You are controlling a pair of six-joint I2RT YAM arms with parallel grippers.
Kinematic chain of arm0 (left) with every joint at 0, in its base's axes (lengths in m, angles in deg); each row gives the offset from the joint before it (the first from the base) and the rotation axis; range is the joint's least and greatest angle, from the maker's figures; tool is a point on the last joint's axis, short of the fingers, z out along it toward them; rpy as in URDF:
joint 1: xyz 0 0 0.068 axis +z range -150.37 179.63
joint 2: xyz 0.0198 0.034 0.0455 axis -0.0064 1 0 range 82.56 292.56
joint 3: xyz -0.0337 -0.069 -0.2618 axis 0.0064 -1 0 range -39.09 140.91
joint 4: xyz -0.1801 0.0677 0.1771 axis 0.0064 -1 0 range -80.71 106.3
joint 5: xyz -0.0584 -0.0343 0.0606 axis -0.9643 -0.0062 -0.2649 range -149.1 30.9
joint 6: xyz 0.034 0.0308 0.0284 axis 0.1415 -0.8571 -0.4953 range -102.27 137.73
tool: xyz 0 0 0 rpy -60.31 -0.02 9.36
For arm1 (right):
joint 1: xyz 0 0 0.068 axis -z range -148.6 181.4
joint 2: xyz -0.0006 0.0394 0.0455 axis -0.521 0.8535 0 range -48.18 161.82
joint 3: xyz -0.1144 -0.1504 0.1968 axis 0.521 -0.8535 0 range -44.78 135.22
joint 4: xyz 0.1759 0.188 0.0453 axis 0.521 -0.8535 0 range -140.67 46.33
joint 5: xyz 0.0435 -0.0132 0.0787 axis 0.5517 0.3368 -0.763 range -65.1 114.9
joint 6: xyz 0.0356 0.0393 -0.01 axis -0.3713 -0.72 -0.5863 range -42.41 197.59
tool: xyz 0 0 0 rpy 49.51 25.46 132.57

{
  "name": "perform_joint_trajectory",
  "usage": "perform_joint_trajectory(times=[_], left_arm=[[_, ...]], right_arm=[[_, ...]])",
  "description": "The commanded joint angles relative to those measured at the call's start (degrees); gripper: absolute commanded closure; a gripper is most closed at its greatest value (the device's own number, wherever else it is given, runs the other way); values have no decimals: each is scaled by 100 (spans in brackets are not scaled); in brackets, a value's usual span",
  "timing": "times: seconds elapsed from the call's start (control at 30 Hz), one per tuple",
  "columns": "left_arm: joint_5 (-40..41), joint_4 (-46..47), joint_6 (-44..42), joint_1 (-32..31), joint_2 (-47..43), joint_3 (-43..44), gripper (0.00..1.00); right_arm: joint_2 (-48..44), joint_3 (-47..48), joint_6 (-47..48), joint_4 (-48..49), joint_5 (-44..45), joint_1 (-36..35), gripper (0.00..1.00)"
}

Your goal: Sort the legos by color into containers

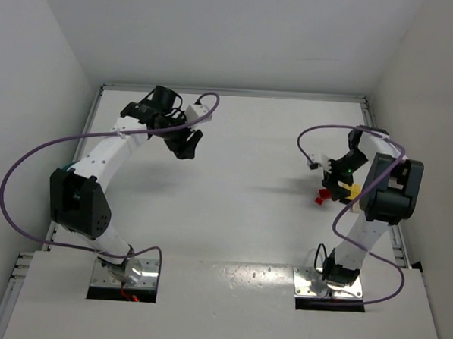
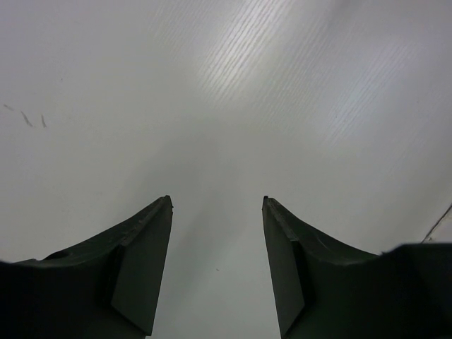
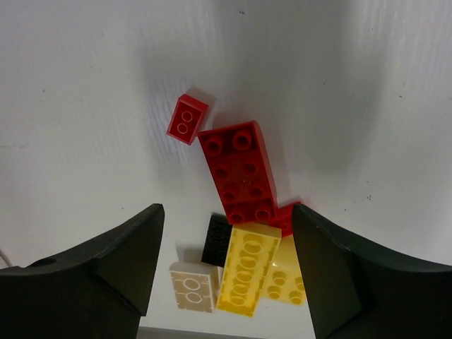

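Right claw wide open over lego pile, small red brick at 11 o'clock. Left claw part open, empty.

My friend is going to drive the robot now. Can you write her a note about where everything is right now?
Left gripper: open, empty, over bare table.
Right gripper: open, empty, pointed at the lego pile.
Legos: small red brick, big red brick, two yellow bricks, a tan one and a black one, all loose on the table by the right arm.
Containers: none in view.
Done: nothing sorted yet. Left: every brick.
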Motion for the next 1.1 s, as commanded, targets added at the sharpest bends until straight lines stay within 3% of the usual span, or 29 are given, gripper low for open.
perform_joint_trajectory(times=[0.0,0.57,0.87,1.0,1.07], left_arm=[[106,83,150,-98,-54,220,40],[344,275,431,-212,166,388,40],[344,714,879,-45,-9,125,43],[151,1005,1195,130,-194,-121,43],[-24,1058,1301,297,-343,-227,43]], right_arm=[[17,55,824,-14,71,-40,27],[324,-349,939,611,300,-154,28],[168,-884,878,1092,353,-154,54],[-96,-938,676,1112,-68,-154,71],[-290,-799,422,1025,-358,-154,74]])
